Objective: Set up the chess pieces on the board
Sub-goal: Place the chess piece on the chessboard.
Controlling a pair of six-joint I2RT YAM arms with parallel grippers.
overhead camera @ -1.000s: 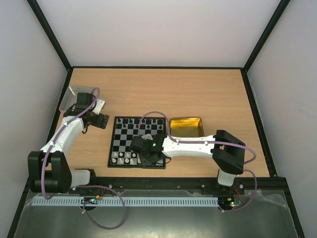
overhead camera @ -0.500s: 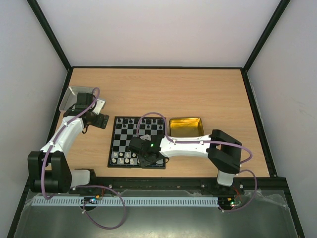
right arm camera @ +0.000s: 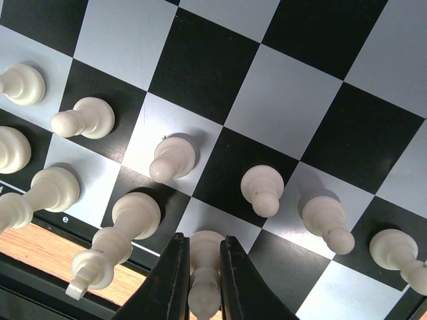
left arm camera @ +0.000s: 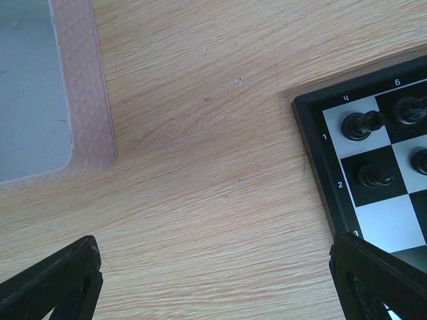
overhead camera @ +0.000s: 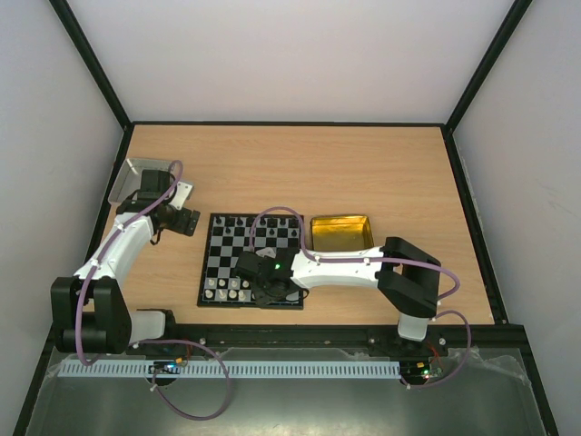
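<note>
The board (overhead camera: 238, 254) lies at the table's middle, with black pieces (overhead camera: 254, 221) along its far rows and white pieces (overhead camera: 225, 286) along its near rows. My right gripper (overhead camera: 264, 289) is over the near edge. In the right wrist view it (right arm camera: 203, 239) is shut on a white piece (right arm camera: 204, 263), held upright over a white square of the nearest row. I cannot tell if the base touches the board. White pawns (right arm camera: 172, 159) stand around it on the board (right arm camera: 280, 100). My left gripper (overhead camera: 186, 221) is open and empty over bare wood (left arm camera: 213, 247), left of the board's corner (left arm camera: 373, 213), where black pieces (left arm camera: 359, 125) stand.
A gold tin tray (overhead camera: 340, 232) sits right of the board's far corner. A silver-grey tin lid (overhead camera: 132, 177) lies at the table's far left, and its rim shows in the left wrist view (left arm camera: 80, 87). Black frame rails run along the table's edges.
My right arm has shifted slightly left over the board's near rows, with the white piece still in its grip. The left arm has not moved.
</note>
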